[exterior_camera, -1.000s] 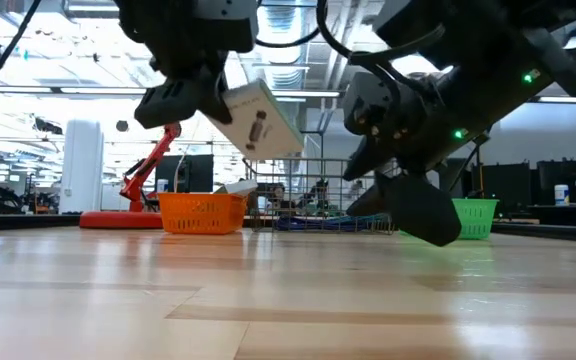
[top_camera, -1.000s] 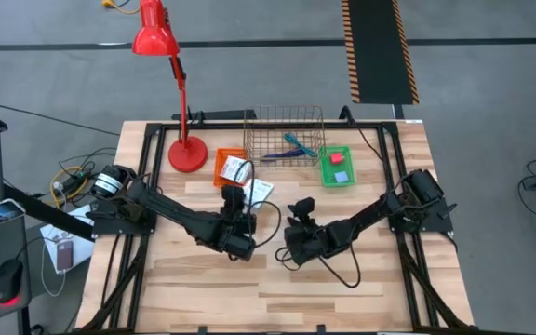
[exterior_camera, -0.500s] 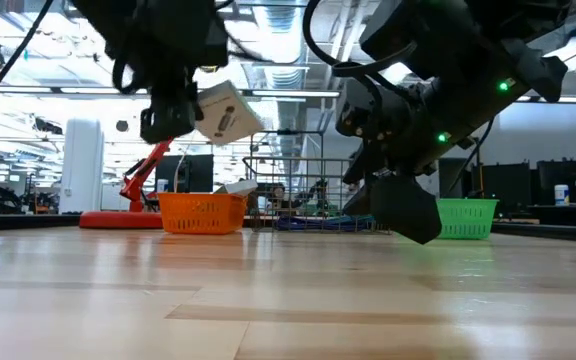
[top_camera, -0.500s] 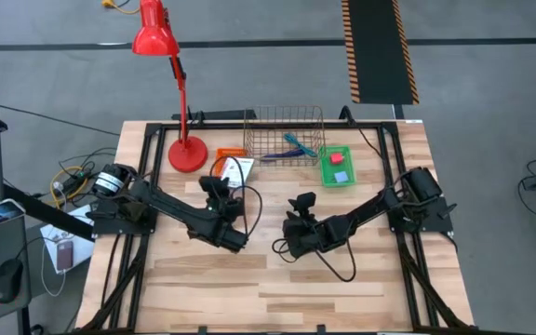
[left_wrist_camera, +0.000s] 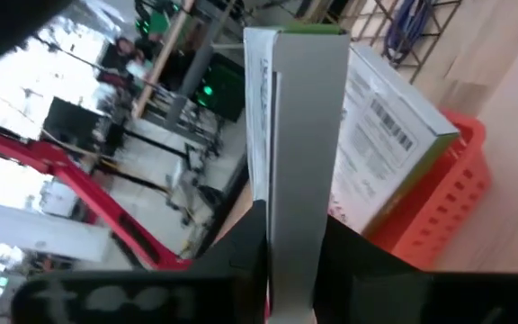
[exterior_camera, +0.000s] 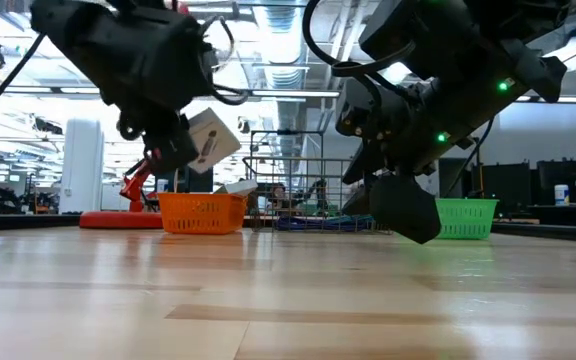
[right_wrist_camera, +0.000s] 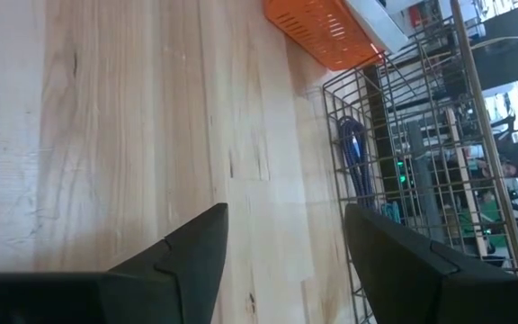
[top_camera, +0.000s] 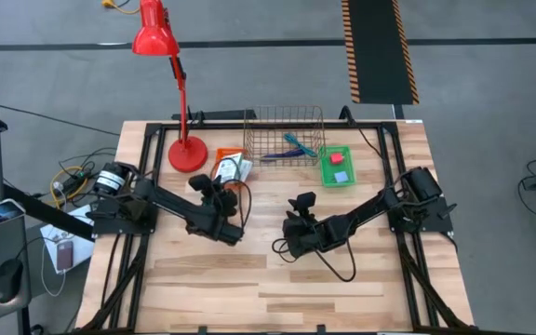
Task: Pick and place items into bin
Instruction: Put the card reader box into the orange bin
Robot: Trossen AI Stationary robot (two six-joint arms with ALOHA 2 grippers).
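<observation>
My left gripper point(top_camera: 220, 186) is shut on a flat white packet with dark print point(top_camera: 234, 169), which hovers over the near rim of the orange bin point(top_camera: 223, 154). A second white packet point(left_wrist_camera: 389, 144) lies inside that bin. My right gripper point(top_camera: 296, 223) hangs open above bare table near the middle, touching nothing. The dark blue cable bundle and the teal cable bundle lie in the wire basket point(top_camera: 285, 116). The small red block point(top_camera: 340, 158) sits in the green bin point(top_camera: 336, 173). My left gripper pinches the white packet between its two fingers by the end nearest the wrist point(left_wrist_camera: 293, 211). The packet stands edge-on between the fingers point(left_wrist_camera: 241, 261). It is lifted clear and tilted point(exterior_camera: 211, 138), its free end over the orange bin point(exterior_camera: 201, 212).
A red desk lamp stands with its round base point(top_camera: 187, 154) left of the orange bin. The three containers line the far side of the table. Cables trail from both wrists over the wood. Bare wooden table point(top_camera: 277, 288) spreads toward the near edge.
My left gripper has carried the white packet toward the table's far-left, from the middle to above the orange bin, and has come lower. The packet has tipped as it went. My right gripper shifted slightly to the left early on, then kept still, open.
</observation>
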